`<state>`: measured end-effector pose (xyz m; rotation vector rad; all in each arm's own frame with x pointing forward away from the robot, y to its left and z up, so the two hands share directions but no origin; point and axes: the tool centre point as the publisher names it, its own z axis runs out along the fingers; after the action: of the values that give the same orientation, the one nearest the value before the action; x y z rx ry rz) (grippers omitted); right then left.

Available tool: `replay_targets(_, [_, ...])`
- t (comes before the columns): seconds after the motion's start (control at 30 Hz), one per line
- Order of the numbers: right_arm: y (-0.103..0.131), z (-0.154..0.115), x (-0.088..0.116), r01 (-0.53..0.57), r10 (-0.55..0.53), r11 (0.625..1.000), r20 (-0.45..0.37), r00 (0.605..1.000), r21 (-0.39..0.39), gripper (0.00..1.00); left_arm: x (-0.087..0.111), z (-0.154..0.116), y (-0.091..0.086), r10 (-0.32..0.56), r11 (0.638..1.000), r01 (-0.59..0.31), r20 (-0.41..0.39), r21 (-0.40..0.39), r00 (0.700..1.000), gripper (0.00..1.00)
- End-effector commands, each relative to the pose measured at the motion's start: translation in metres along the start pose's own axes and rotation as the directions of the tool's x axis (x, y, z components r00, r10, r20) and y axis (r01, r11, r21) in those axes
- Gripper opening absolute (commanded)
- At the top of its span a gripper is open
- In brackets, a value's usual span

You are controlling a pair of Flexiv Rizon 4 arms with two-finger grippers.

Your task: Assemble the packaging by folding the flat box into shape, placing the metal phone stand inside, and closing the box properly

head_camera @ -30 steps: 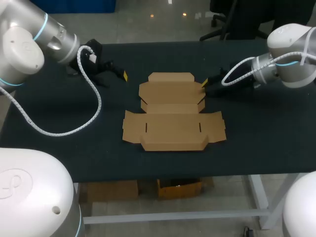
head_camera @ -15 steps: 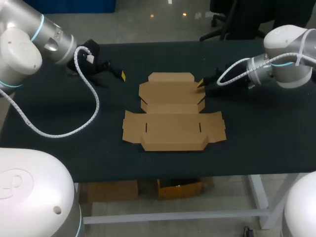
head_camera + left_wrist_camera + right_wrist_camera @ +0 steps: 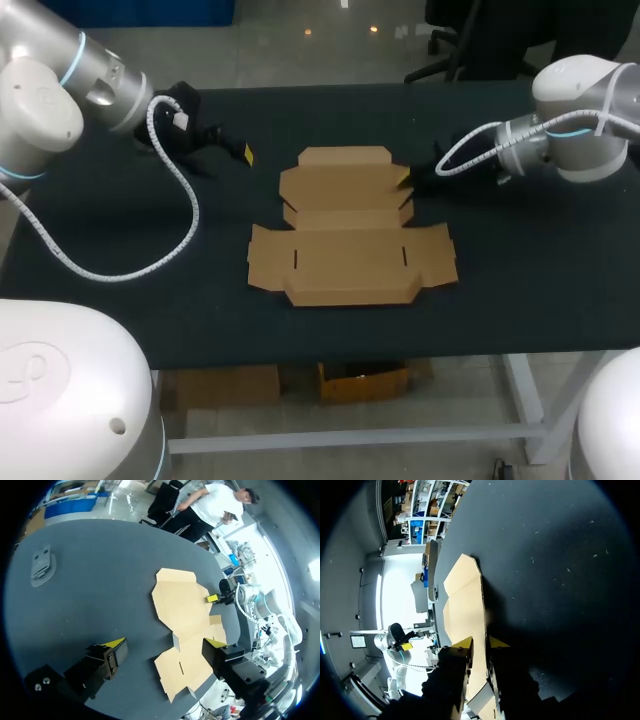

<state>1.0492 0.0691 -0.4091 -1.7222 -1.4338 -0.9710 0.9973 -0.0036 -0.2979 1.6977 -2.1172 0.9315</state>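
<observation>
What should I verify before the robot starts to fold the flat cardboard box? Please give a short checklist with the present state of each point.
1. Flat cardboard box lies fully unfolded: ok.
2. Right gripper is at the right edge of the box's far panel: ok.
3. Right gripper holds that edge firmly: cannot tell.
4. Left gripper is open and apart from the box: ok.
5. Phone stand within reach: cannot tell; a flat grey piece, possibly the stand, lies away from the box.

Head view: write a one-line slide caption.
Flat cardboard box unfolded on the black table, right gripper at its far-right flap, left gripper apart from it.
</observation>
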Motion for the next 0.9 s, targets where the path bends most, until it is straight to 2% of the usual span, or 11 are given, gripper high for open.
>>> replay_targets(0.03, [0.002, -0.001, -0.003, 0.006, -0.006, 1.000, -0.022, 1.000, 0.004, 0.00, -0.002, 0.001, -0.001, 0.006, 1.000, -0.006, -0.012, -0.004, 1.000, 1.00])
replay_targets(0.5, [-0.008, -0.028, 0.015, 0.140, -0.153, 0.985, -0.150, 0.977, -0.099, 0.00, 0.000, 0.005, -0.007, 0.085, 0.996, -0.087, -0.072, -0.022, 0.994, 1.00])
replay_targets(0.9, [-0.012, -0.039, 0.027, 0.218, -0.236, 0.970, -0.212, 0.948, -0.103, 0.00, 0.001, 0.012, -0.012, 0.110, 0.994, -0.111, -0.098, -0.011, 0.989, 1.00])
